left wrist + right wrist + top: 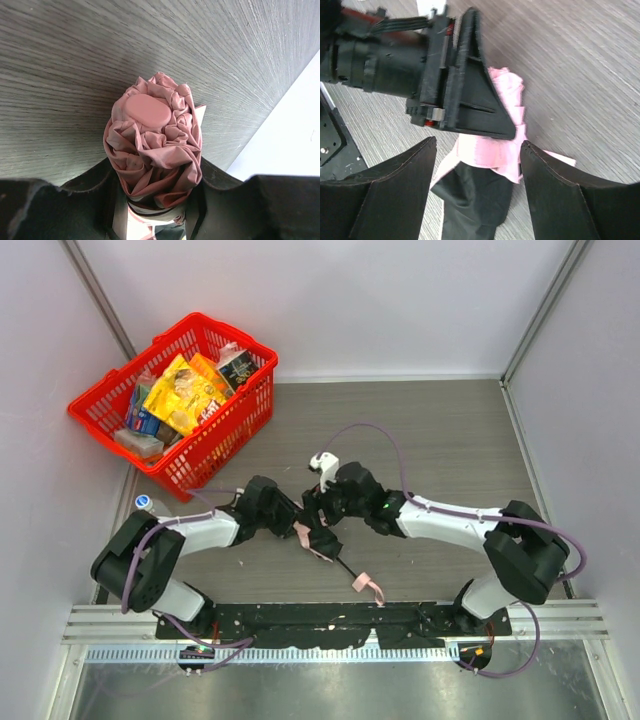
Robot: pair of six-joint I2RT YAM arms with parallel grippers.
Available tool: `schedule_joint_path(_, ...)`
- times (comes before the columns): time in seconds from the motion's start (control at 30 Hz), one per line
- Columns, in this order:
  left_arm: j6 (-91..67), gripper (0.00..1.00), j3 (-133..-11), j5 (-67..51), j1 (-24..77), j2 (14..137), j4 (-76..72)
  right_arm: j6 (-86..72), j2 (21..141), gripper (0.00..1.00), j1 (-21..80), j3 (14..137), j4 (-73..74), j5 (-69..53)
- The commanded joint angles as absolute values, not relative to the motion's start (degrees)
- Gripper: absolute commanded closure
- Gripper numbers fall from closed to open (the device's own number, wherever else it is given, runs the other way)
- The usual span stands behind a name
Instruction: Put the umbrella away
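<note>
**Colleague:** Where is the thing we're meant to put away?

**Me:** The pale pink folded fabric umbrella [303, 533] is in the middle of the grey wood-grain desk [450, 440], between my two arms. Its thin black shaft [342, 562] runs toward the near edge and ends in the small pink handle [360, 583]. It is well apart from the red plastic basket [235, 430] of packets at the far left.

**Colleague:** And the left hand?

**Me:** My left hand [156, 167] is clenched on the bunched canopy [152, 145] — the crumpled fabric fills the gap and presses against both fingers [75, 200], with the rounded cap pointing away from the wrist.

**Colleague:** The right one?

**Me:** My right hand [477, 150] is released, its fingers [405, 175] spread wide either side of the pink cloth [507, 95] — just beside the left hand [465, 95]. I can't tell whether it touches the fabric.
</note>
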State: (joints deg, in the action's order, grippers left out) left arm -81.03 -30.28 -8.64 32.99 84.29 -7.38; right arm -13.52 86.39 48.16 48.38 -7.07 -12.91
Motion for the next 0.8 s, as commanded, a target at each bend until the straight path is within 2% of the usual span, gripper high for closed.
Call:
schedule_joint_path(0.0, -79.1, 1.0, -32.34, -5.71, 32.96, 86.83, -0.71, -6.86, 88.94, 0.28, 54.92, 51.59, -5.44, 1.8)
schedule_joint_path(0.13, -80.07, 1.0, -33.66, -5.62, 32.96, 88.24, 3.24, -3.61, 92.36, 0.28, 60.46, 51.68, -7.03, 10.09)
schedule_joint_path(0.37, -81.21, 1.0, -34.1, -5.45, 32.87, 89.65, 6.5, -1.68, 99.48, 0.28, 63.72, 53.26, -7.65, 19.31)
schedule_joint_path(0.57, -81.91, 1.0, -36.29, -3.78, 32.87, 90.0, 12.56, 1.14, 105.1, 0.33, 66.53, 55.28, -6.77, 27.5)
schedule_joint_path(0.63, -81.65, 1.0, -37.0, -3.87, 32.87, 90.52, 13.09, 1.06, 105.82, 0.4, 66.71, 55.28, -6.68, 28.73)
schedule_joint_path(0.77, -81.48, 1.0, -36.48, -4.57, 32.96, 91.4, 11.35, 0.35, 105.65, 0.68, 66.71, 53.27, -9.05, 28.57)
